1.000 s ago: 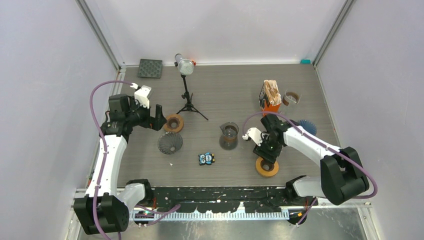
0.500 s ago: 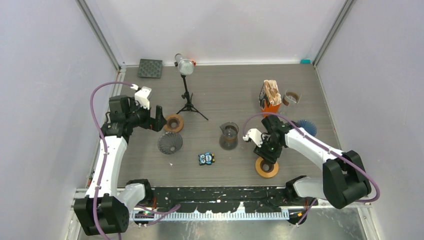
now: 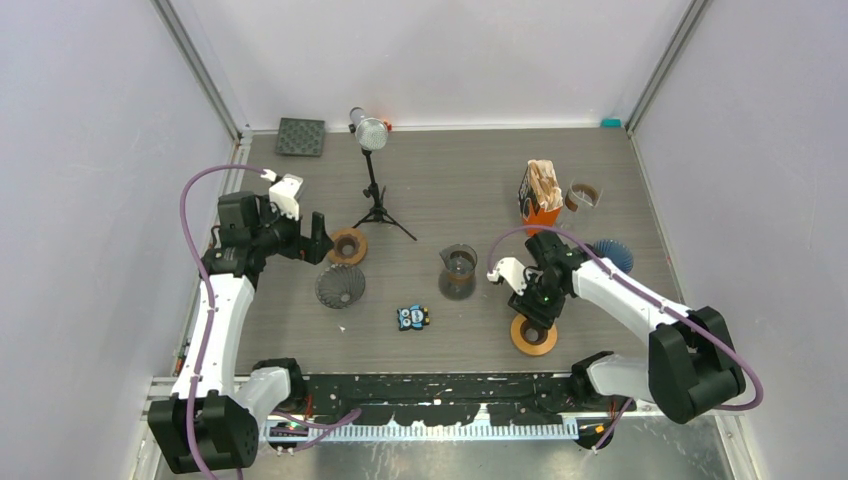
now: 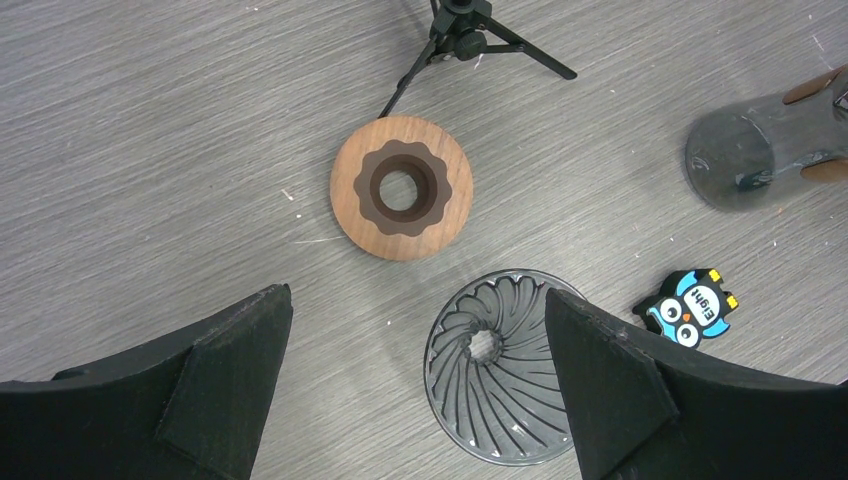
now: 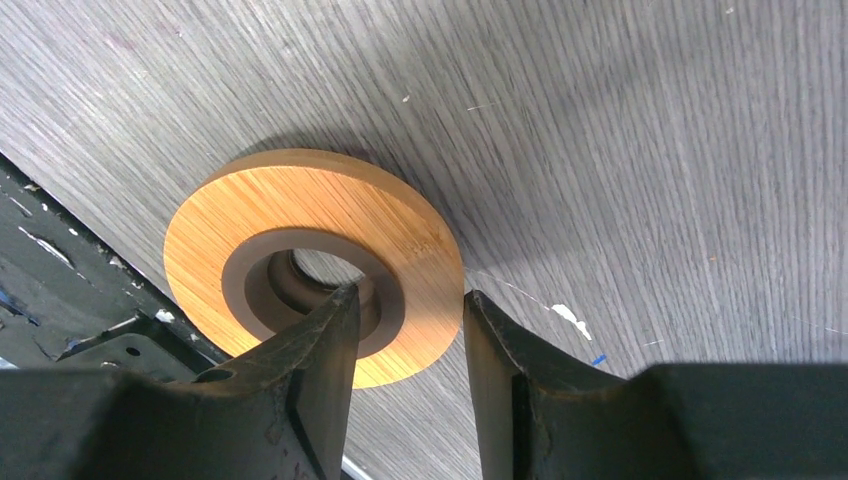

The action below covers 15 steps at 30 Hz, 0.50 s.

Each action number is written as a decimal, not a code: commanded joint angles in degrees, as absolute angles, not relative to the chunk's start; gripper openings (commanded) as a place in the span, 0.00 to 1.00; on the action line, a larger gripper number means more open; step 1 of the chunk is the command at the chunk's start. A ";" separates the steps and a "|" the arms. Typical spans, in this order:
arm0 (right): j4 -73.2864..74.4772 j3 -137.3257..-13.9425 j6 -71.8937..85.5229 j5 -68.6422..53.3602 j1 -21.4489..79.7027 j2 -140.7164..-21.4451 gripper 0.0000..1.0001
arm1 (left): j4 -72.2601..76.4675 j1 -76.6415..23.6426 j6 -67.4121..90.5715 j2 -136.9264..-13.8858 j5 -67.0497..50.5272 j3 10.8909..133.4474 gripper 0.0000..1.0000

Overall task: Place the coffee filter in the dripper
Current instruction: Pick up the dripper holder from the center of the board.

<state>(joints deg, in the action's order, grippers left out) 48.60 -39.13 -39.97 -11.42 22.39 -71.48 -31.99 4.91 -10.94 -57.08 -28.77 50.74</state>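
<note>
The coffee filters (image 3: 544, 178) stand as a pale stack in an orange holder at the back right. The dripper (image 3: 340, 286), a ribbed grey glass cone (image 4: 495, 365), lies mouth-up at the left. My left gripper (image 3: 318, 238) hangs open above it (image 4: 418, 300), the cone partly under its right finger. My right gripper (image 3: 535, 318) reaches down at a bamboo ring (image 3: 534, 336) near the front edge. In the right wrist view one finger sits in the ring's hole and the other at its outer edge (image 5: 408, 295), not yet clamping the ring (image 5: 300, 215), which lies flat.
A dark wooden ring (image 4: 401, 187) lies just behind the dripper. A glass carafe (image 3: 458, 271) stands mid-table, with an owl figure (image 3: 412, 317) in front of it. A microphone tripod (image 3: 376, 210), a blue ribbed cone (image 3: 612, 254) and a small cup (image 3: 582, 195) stand further back.
The right gripper's jaws have narrowed around the bamboo ring's band and the arm has shifted slightly. The left arm has not moved.
</note>
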 commanded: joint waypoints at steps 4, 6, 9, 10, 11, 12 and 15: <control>46.24 -38.60 -38.44 -11.25 22.50 -70.47 0.45 | -29.85 5.19 -10.89 -55.46 -30.03 50.37 1.00; 46.11 -38.59 -38.38 -11.04 22.50 -70.78 0.45 | -29.82 5.21 -10.90 -55.41 -30.06 50.28 1.00; 45.72 -38.22 -38.32 -10.90 22.50 -70.95 0.45 | -29.79 5.19 -10.90 -55.42 -30.18 50.23 1.00; 45.65 -38.13 -38.32 -10.98 22.50 -71.01 0.45 | -29.77 5.19 -10.90 -55.45 -30.27 50.27 1.00; 45.71 -38.11 -38.25 -10.98 22.53 -71.08 0.45 | -29.81 5.19 -10.91 -55.55 -30.33 50.27 1.00; 45.76 -38.18 -38.24 -10.99 22.52 -71.10 0.45 | -29.84 5.19 -10.86 -55.59 -30.39 50.27 1.00; 45.83 -38.10 -38.24 -10.90 22.50 -71.32 0.47 | -29.81 5.20 -10.73 -55.63 -30.56 50.27 1.00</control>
<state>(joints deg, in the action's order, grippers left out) 46.72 -38.28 -38.72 -11.05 22.39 -71.50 -31.97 4.91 -10.94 -56.69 -28.97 50.39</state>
